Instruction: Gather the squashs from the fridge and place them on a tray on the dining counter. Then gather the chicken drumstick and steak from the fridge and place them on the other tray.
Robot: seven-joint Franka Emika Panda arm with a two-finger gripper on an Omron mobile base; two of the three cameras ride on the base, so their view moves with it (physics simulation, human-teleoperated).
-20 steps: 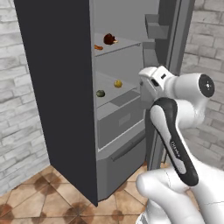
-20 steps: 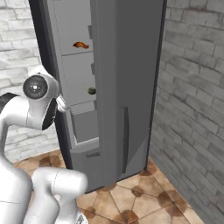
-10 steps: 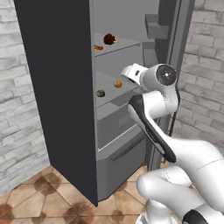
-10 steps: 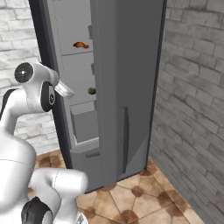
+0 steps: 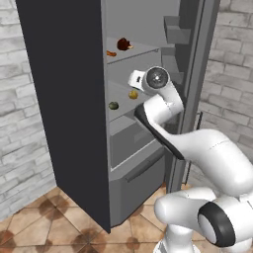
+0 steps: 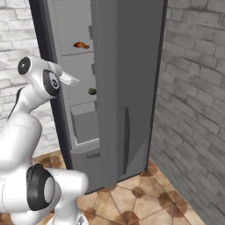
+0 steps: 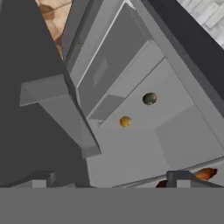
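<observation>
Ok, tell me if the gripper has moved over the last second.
Yes. In the left base view the gripper has swung left from outside the open fridge to the front of its middle shelf, near the two squashes, jaws open.

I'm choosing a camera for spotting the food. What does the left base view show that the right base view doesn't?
Left base view: the steak on the upper shelf and a yellow squash on the shelf below. Right base view: the outer face of the open fridge door with its protruding handle. Both: the chicken drumstick and a green squash.
</observation>
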